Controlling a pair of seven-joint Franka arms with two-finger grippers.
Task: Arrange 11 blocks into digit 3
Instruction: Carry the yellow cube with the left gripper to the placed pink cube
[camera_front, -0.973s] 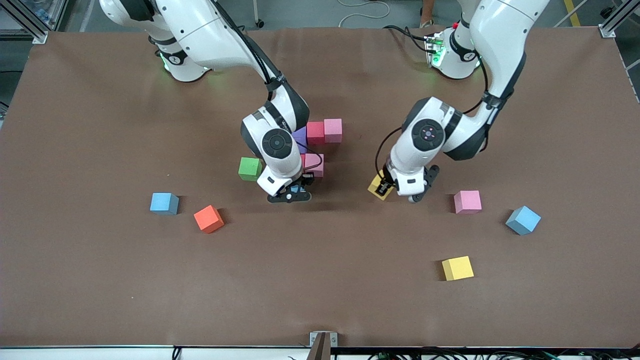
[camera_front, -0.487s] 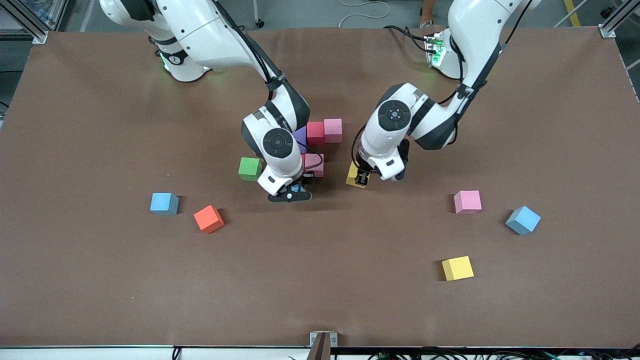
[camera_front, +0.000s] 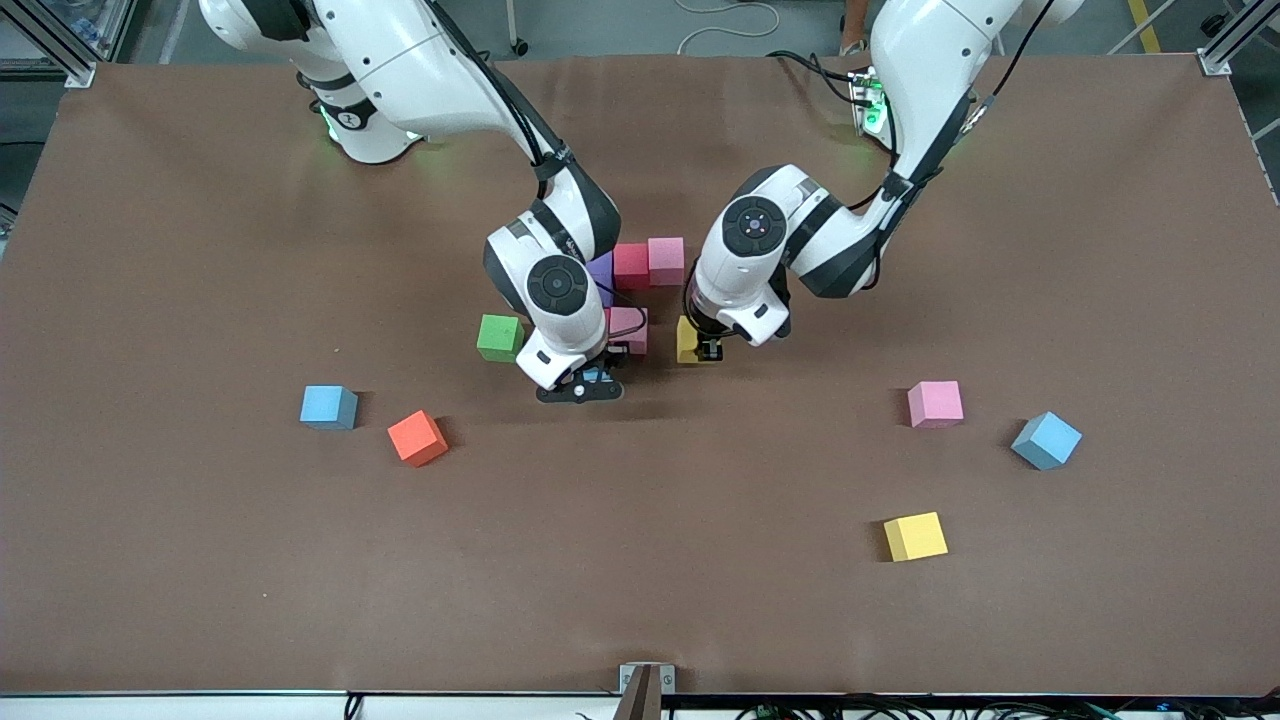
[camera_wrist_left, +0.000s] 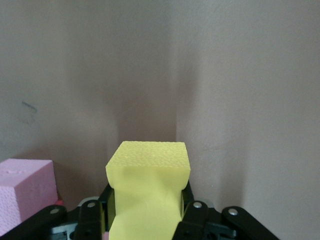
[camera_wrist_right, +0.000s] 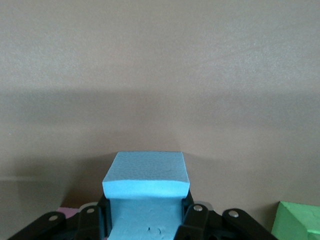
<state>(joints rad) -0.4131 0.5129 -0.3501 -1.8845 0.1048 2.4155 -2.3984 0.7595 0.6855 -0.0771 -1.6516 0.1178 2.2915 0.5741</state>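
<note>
Blocks: yellow block (camera_wrist_left: 148, 190) clamped in my left gripper (camera_front: 708, 350), just beside pink block (camera_front: 630, 328); light blue block (camera_wrist_right: 146, 195) clamped in right gripper (camera_front: 588, 383) near green cube (camera_front: 499, 337). Risk: grippers close together, placing could nudge row.

Even overhead light is falling on the brown table (camera_front: 200, 560), leaving the front view bright and sharp. Soft shadows are pooling under both arms near the middle. In both wrist views broad dim bands are crossing the surface, perhaps arm shadows; the nearest edges are looking slightly soft.
</note>
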